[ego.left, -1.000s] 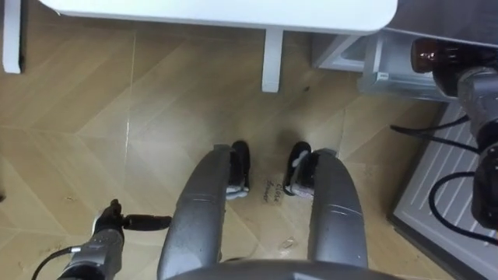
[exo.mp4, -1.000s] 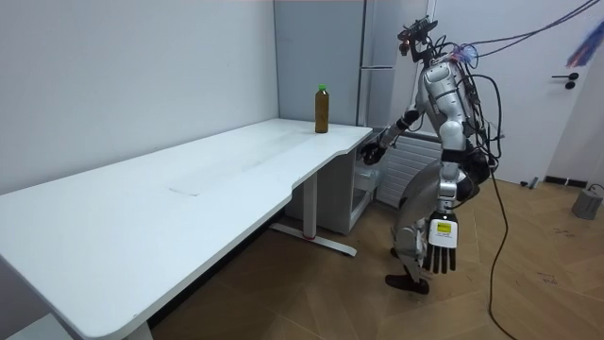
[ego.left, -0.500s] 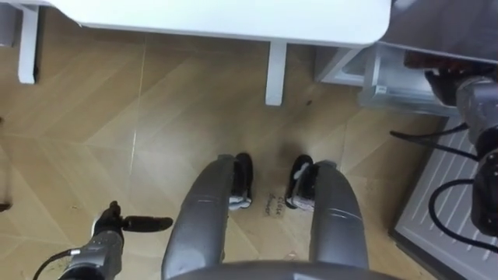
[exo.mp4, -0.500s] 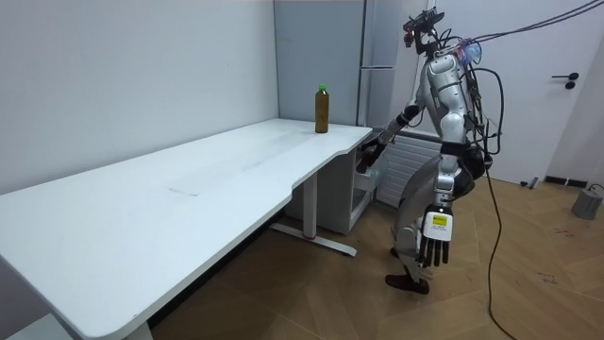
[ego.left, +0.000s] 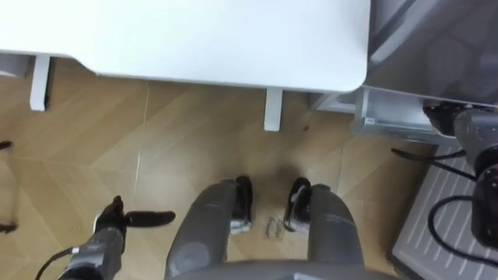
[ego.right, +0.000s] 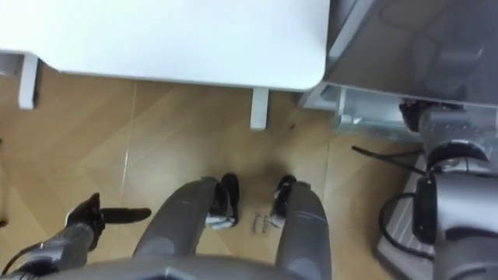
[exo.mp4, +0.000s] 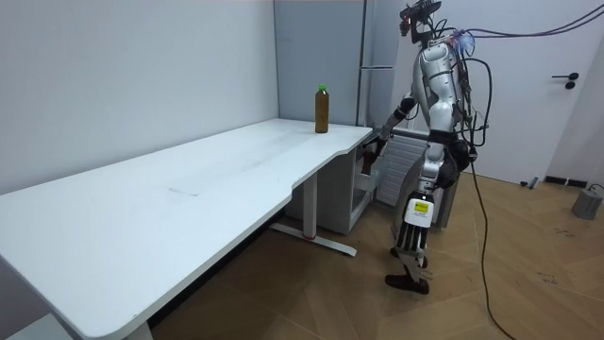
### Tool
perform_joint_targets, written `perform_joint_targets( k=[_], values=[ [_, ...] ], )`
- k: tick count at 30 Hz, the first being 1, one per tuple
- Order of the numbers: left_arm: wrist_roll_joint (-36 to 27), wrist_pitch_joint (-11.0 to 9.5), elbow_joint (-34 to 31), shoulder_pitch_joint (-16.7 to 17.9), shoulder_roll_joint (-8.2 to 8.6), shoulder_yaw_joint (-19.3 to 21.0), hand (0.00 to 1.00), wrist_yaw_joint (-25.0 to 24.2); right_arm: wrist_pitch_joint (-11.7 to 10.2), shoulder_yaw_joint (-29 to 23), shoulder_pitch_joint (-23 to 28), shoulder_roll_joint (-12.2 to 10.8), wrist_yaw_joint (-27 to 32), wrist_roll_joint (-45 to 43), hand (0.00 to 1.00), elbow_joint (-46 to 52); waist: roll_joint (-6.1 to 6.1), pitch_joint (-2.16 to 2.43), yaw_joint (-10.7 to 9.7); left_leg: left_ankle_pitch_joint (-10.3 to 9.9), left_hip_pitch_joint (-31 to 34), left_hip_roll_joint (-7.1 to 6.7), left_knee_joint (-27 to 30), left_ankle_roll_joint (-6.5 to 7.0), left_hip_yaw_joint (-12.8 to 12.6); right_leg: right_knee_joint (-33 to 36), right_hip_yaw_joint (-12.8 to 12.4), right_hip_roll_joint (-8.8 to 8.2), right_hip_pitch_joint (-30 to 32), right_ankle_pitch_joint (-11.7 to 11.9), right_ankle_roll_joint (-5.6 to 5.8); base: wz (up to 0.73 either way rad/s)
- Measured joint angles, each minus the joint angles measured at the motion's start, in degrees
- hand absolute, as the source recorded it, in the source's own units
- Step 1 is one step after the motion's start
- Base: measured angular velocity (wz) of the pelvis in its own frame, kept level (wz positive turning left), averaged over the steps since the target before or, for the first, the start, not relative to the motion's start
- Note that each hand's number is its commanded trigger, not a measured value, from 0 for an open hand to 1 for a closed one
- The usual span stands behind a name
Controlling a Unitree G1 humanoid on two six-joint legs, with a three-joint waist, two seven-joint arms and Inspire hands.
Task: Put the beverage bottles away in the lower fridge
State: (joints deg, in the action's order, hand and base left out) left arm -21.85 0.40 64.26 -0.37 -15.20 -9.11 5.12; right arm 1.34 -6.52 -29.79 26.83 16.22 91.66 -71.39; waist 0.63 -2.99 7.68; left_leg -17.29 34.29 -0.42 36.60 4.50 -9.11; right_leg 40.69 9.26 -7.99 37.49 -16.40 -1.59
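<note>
Drinks are not all stowed, by my reading: the white desk (exo.mp4: 189,208) beside the fridge (exo.mp4: 376,85) carries one upright bottle (exo.mp4: 321,109), well apart from your left hand (exo.mp4: 415,250), which hangs down with straight, empty fingers (ego.left: 148,218). Your right hand (exo.mp4: 375,151) reaches toward the fridge's low part; its grip I cannot tell.

The right hand (exo.mp4: 374,151), toward three o'clock, is showing too small to read; the surface (exo.mp4: 142,217) is running off at eleven o'clock.
</note>
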Motion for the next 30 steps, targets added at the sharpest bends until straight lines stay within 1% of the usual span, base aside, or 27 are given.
perform_joint_targets(
  k=[2,3,5,7,10,13,14,15,17,19,20,21,22,24,25,26,28,29,30],
  values=[
    [-0.03,0.01,0.25,0.03,0.13,0.08,0.0,-0.94,0.01,-0.01,1.43,-0.02,-0.48,-0.04,0.0,0.0,-0.29,-0.05,0.07,0.0,-1.55,-0.25,-0.78,0.0,0.19,-0.46,0.19,-0.14,-1.57,-0.32,0.22,0.09],
    [0.0,0.0,0.27,0.21,0.14,0.28,0.0,-1.35,0.01,-0.05,2.34,-0.02,-1.04,-0.29,0.0,0.05,-0.64,0.0,0.05,0.0,-2.34,-0.31,-1.22,0.0,0.5,-1.16,0.55,-0.13,-2.68,-0.43,0.31,0.1],
    [0.0,-0.01,0.34,0.55,0.22,2.36,0.0,-1.87,0.01,-0.8,3.45,-0.16,-1.52,-0.32,0.0,0.06,-0.9,0.01,0.08,0.0,-3.62,-0.45,-1.99,-0.01,0.79,-1.9,0.89,-0.14,-4.12,-0.52,0.46,0.09],
    [0.04,-0.02,0.64,1.17,0.21,3.45,0.0,-1.96,0.02,-1.55,4.53,-0.59,-1.53,-0.39,0.0,0.07,-0.87,0.0,0.08,0.15,-5.58,-0.89,-3.36,-0.17,0.78,-2.38,0.92,-0.44,-5.63,-0.77,0.68,0.05],
    [0.02,-0.07,0.53,3.38,0.22,4.96,0.0,-2.09,0.05,-1.76,7.07,-2.17,-2.43,-0.73,0.0,0.1,-0.83,0.04,-0.22,0.34,-9.71,-1.24,-5.44,-0.34,0.79,-4.05,1.11,-0.53,-9.48,-1.01,0.96,0.0],
    [0.05,-0.02,0.42,5.47,0.37,7.8,0.0,-2.26,0.38,-2.3,9.56,-3.11,-3.68,-1.62,0.0,0.27,-0.74,0.07,-1.49,0.51,-13.33,-1.37,-7.71,-0.47,0.96,-6.12,1.59,-0.37,-13.26,-1.16,1.22,0.02],
    [0.13,-0.03,0.46,5.76,0.38,9.18,0.0,-2.28,0.8,-2.32,10.36,-3.27,-3.98,-2.29,0.0,0.28,-0.45,0.2,-1.58,0.52,-14.34,-1.42,-8.32,-0.49,0.98,-6.4,1.57,-0.31,-14.11,-1.19,1.29,0.06],
    [1.0,-0.02,0.45,5.96,0.42,10.44,0.0,-2.25,1.19,-2.64,11.07,-3.54,-4.05,-3.46,0.0,0.27,-0.47,0.31,-1.93,0.54,-15.33,-1.41,-8.62,-0.52,1.45,-7.2,1.91,-0.06,-15.57,-1.18,1.35,0.05],
    [1.64,-0.02,0.38,6.64,0.43,11.51,0.0,-2.21,1.69,-3.52,12.01,-4.35,-4.26,-4.94,0.0,0.27,-0.34,0.58,-2.68,0.61,-17.41,-1.32,-9.51,-0.63,1.69,-8.72,2.2,0.26,-17.96,-1.08,1.5,0.07],
    [1.74,-0.02,0.18,7.61,0.87,12.0,0.0,-2.25,2.26,-3.69,14.37,-4.81,-5.73,-6.69,0.0,0.38,-0.07,1.19,-2.86,0.72,-20.14,-1.27,-11.22,-0.8,1.71,-10.35,2.71,0.43,-20.74,-0.92,1.65,0.02],
    [1.82,-0.01,0.1,8.52,1.26,12.96,0.0,-2.38,2.45,-3.69,16.39,-4.9,-6.72,-8.16,0.0,0.54,0.25,1.83,-2.88,0.78,-22.03,-1.17,-12.25,-0.88,1.8,-11.77,2.89,0.83,-22.76,-0.76,1.8,0.0],
    [1.73,0.0,-0.01,9.64,1.44,13.66,0.0,-2.55,2.48,-3.69,18.4,-5.06,-7.22,-9.07,0.0,1.16,0.33,2.74,-2.88,0.79,-23.6,-0.92,-13.08,-0.9,1.8,-13.39,3.37,1.22,-24.72,-0.44,1.88,0.0],
    [1.6,0.01,-0.14,10.15,1.44,13.79,0.0,-2.64,2.49,-3.69,19.41,-5.14,-7.34,-9.37,0.0,1.8,0.35,2.92,-2.89,0.83,-24.41,-0.83,-13.47,-0.97,1.8,-14.16,3.49,1.41,-25.72,-0.28,1.92,-0.03],
    [1.67,0.04,-0.58,11.89,1.61,15.58,0.0,-3.25,2.5,-3.73,22.15,-5.69,-8.47,-11.12,0.0,3.6,0.57,2.91,-3.4,0.94,-27.8,-0.55,-15.39,-1.16,1.77,-16.6,3.52,2.1,-29.34,0.29,2.07,-0.02],
    [1.85,0.05,-0.65,12.32,1.7,16.14,0.0,-3.3,2.51,-3.74,22.76,-5.89,-8.83,-11.28,0.0,3.91,0.7,2.91,-3.54,0.97,-28.6,-0.51,-15.9,-1.21,1.76,-17.11,3.53,2.21,-30.08,0.4,2.08,0.0],
    [2.48,0.16,-0.94,13.31,1.75,16.38,0.0,-3.4,2.54,-3.78,23.57,-6.16,-9.66,-11.34,0.0,4.12,0.97,2.91,-4.11,0.99,-29.83,-0.46,-16.55,-1.24,1.72,-17.89,3.52,2.4,-31.43,0.47,2.15,-0.05],
    [2.73,0.66,-1.42,14.5,1.98,16.44,0.0,-3.48,2.59,-3.77,24.42,-6.25,-10.59,-11.42,0.0,4.23,1.18,2.98,-4.44,1.02,-31.11,-0.32,-17.3,-1.29,1.48,-18.93,3.43,3.06,-32.75,0.78,2.23,-0.07],
    [2.8,0.88,-1.44,14.95,2.08,16.44,0.0,-3.48,2.48,-3.88,24.72,-6.25,-11.67,-11.41,0.0,4.31,1.44,2.94,-4.76,1.04,-31.52,-0.3,-17.56,-1.32,1.45,-19.16,3.33,3.14,-33.01,0.85,2.22,-0.06],
    [2.77,1.01,-1.38,15.3,2.08,16.7,0.0,-3.46,2.49,-3.86,25.55,-6.26,-12.7,-11.98,0.0,5.1,1.84,2.81,-5.14,1.09,-32.12,-0.34,-18.07,-1.39,1.45,-19.26,3.18,3.16,-33.37,0.86,2.23,-0.05]
  ],
)
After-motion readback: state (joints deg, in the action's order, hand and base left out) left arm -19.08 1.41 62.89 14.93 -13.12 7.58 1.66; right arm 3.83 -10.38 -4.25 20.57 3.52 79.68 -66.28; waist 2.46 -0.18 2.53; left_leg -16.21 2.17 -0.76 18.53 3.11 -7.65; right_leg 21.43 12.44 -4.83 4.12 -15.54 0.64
